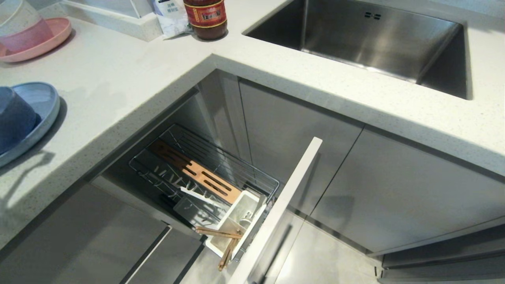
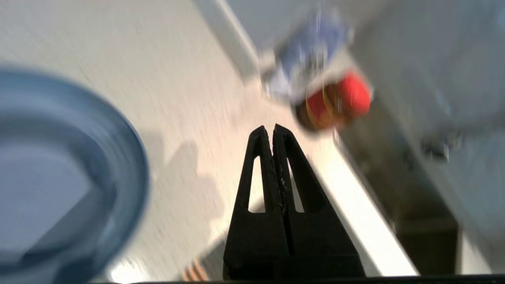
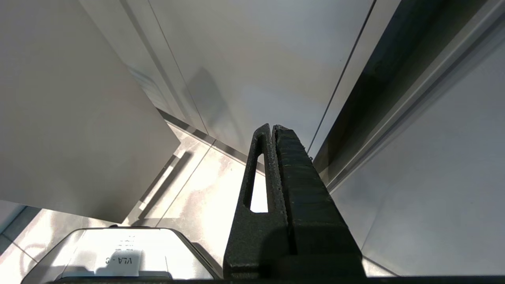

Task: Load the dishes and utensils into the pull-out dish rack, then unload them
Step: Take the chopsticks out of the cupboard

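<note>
The light-blue plate (image 1: 43,110) lies on the counter at the far left, and the dark-blue bowl (image 1: 14,118) sits upside down on it. The pull-out dish rack (image 1: 252,173) stands open below the counter corner. Its white utensil box (image 1: 232,227) holds the wooden chopsticks (image 1: 223,242), which poke out over the rim. A silver piece beside them looks like the fork (image 1: 247,216). My left gripper (image 2: 273,128) is shut and empty above the counter, just beside the plate (image 2: 59,189). My right gripper (image 3: 273,127) is shut and parked, pointing at the floor by the cabinet doors. Neither arm shows in the head view.
A pink plate (image 1: 59,33) with a white-and-pink bowl (image 1: 21,27) stands at the back left. A red-labelled jar (image 1: 205,17) and a packet (image 1: 171,15) stand by the sink (image 1: 375,43). The rack's pale cabinet front (image 1: 284,205) juts out into the aisle.
</note>
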You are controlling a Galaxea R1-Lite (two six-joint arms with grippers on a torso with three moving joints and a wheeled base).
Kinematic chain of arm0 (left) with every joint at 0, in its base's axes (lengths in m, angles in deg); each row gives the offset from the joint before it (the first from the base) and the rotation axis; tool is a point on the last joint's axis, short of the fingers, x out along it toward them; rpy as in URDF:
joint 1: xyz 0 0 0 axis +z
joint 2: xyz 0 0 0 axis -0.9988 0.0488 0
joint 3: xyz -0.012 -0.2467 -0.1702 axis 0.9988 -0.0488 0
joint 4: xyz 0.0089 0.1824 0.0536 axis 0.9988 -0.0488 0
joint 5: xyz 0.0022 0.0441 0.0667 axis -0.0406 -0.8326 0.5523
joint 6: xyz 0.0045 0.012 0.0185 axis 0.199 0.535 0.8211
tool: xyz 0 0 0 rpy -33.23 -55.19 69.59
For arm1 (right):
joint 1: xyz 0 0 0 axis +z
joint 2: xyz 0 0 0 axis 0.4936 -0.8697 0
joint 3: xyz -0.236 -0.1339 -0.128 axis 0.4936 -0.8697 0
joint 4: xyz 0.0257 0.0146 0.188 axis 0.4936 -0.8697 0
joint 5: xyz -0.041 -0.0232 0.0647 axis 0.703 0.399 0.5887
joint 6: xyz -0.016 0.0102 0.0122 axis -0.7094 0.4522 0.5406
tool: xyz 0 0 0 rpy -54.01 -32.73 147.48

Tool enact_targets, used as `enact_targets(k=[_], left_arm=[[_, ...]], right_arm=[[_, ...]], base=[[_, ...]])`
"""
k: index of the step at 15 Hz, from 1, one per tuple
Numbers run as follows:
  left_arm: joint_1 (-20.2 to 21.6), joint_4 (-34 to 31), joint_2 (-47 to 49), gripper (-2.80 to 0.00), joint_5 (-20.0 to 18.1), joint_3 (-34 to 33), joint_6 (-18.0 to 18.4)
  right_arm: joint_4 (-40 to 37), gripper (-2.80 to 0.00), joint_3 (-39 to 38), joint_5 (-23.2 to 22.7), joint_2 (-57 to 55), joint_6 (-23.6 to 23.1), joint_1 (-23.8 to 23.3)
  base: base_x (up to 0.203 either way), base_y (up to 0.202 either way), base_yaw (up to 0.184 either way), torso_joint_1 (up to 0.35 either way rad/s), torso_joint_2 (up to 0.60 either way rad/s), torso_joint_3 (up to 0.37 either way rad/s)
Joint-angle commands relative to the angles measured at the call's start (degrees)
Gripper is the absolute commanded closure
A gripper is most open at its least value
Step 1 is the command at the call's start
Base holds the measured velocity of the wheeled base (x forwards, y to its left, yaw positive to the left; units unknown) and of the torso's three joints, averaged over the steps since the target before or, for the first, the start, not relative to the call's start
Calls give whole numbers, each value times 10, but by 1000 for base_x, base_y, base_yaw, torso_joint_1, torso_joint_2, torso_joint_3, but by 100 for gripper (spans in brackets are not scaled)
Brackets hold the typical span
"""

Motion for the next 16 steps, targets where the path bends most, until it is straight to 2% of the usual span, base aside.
enact_targets(k=[1, 4, 7, 12, 14, 16], left_arm=[[-81, -25, 33, 0, 46, -23, 11], [-110, -31, 45, 0, 60, -54, 28], [-171, -46, 47, 0, 61, -82, 39], [-284, -47, 57, 0, 118, -169, 93], [-294, -54, 78, 0, 129, -185, 104], [-296, -105, 99, 0, 125, -187, 105]], right_arm=[[0, 0, -1, 0, 2, 0, 1], [0, 0, -1, 0, 2, 0, 1], [0, 0, -1, 0, 2, 0, 0], [0, 0, -1, 0, 2, 0, 0], [0, 0, -1, 0, 2, 0, 0], [0, 0, -1, 0, 2, 0, 0]], base=[[0, 0, 0, 0, 0, 0], [0, 0, 0, 0, 0, 0], [0, 0, 0, 0, 0, 0], [0, 0, 0, 0, 0, 0], [0, 0, 0, 0, 0, 0], [0, 0, 0, 0, 0, 0]])
